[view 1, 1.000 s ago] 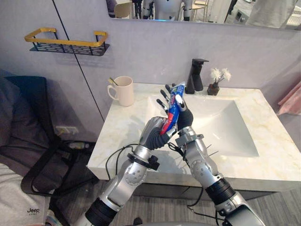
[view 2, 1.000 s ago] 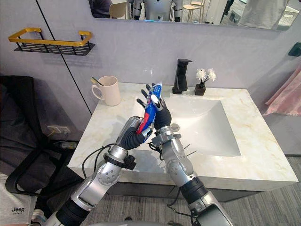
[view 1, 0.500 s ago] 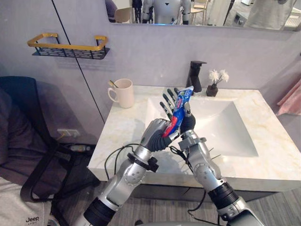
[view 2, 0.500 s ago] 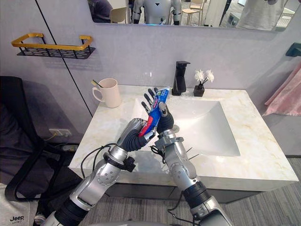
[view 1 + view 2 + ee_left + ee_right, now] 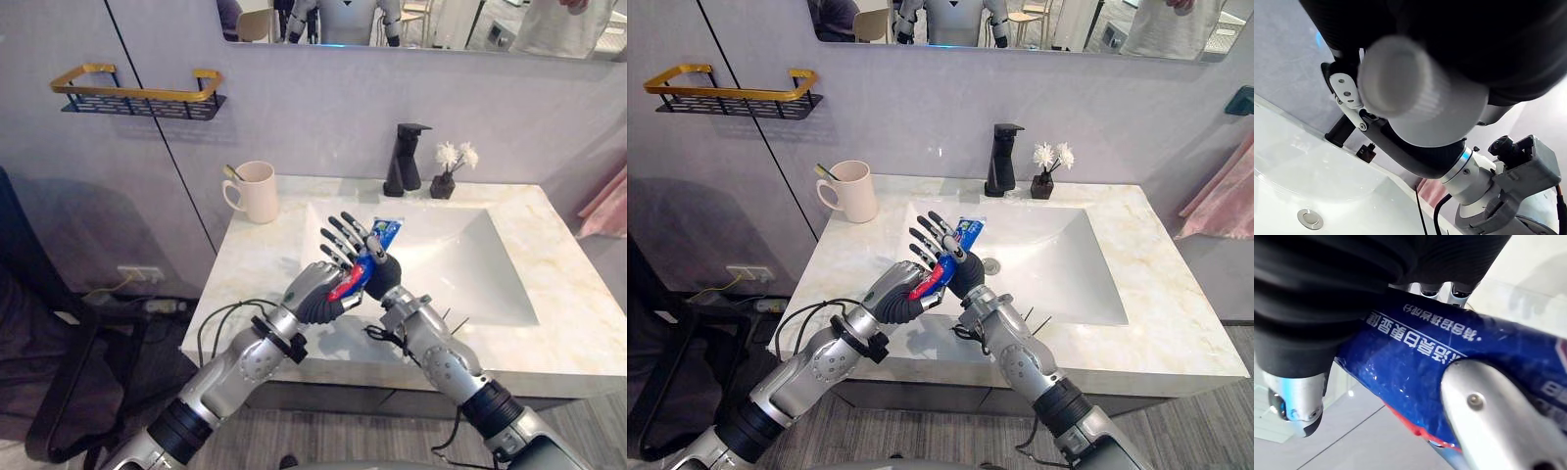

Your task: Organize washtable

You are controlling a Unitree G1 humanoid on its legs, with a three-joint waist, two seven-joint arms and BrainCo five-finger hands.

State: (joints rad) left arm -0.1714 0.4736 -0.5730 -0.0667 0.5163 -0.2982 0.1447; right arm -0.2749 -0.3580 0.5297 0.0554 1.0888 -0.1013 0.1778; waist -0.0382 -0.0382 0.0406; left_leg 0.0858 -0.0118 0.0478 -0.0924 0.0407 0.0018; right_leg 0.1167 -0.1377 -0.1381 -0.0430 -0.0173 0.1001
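Left eye view: glossy flat tube [image 5: 386,232] in grip of left hand [image 5: 315,292], right hand [image 5: 384,278].

Toothpaste tube [image 5: 361,264]: blue and red, white ribbed cap [image 5: 1415,93]. Held in air over front-left part of table [image 5: 250,269], tilted, cap end low, flat crimped end up and toward the back. Left hand [image 5: 315,291] curled round lower end; right hand [image 5: 384,278] thumb pressed on tube body, fingers spread straight behind it.
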